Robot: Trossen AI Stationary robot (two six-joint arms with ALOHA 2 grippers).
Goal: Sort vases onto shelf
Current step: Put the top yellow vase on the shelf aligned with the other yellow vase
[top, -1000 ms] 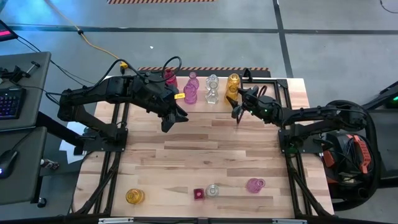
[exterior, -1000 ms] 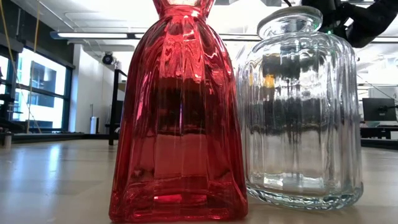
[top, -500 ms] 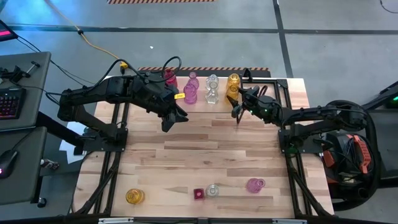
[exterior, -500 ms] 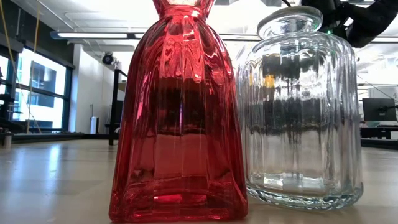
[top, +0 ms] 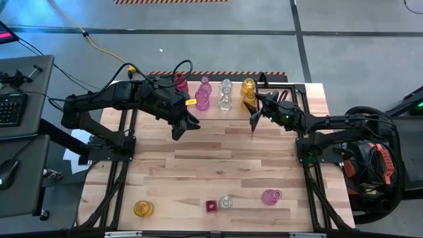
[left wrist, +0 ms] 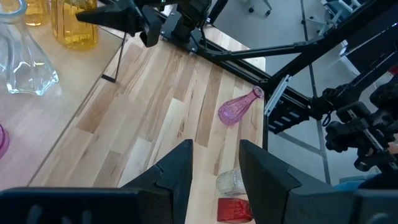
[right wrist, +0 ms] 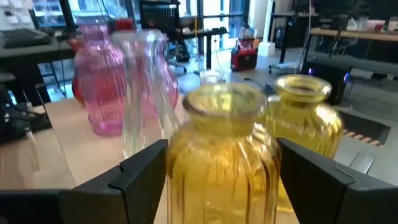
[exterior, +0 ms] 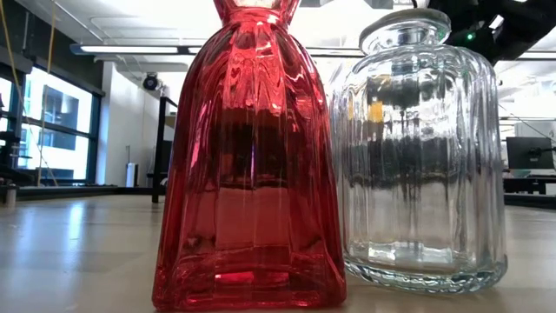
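- At the far edge of the table (top: 218,155), the shelf (top: 281,87) is seen from above with a row of vases on it: a red vase (top: 180,81), two pink vases (top: 203,96), two clear vases (top: 225,94) and two yellow vases (top: 248,88).
- Just in front of the yellow pair, the right gripper (top: 253,114) is held, with its fingers spread wide.
- In the right wrist view, the nearer yellow vase (right wrist: 225,155) is framed between those fingers (right wrist: 140,171); whether the glass is touched cannot be told.
- Behind it, the second yellow vase (right wrist: 308,124), a clear vase (right wrist: 146,93) and a pink vase (right wrist: 99,87) are shown standing upright.
- Over the table near the shelf's left part, the left gripper (top: 180,129) is held, its fingers (left wrist: 177,171) parted with nothing between them.
- Along the near edge, four vases are left on the tabletop: a yellow one (top: 143,209), a small red one (top: 211,206), a clear one (top: 227,202) and a pink one (top: 271,196).
- In the low view, the red one (exterior: 250,165) and the clear one (exterior: 421,156) are seen upright, just beside each other.
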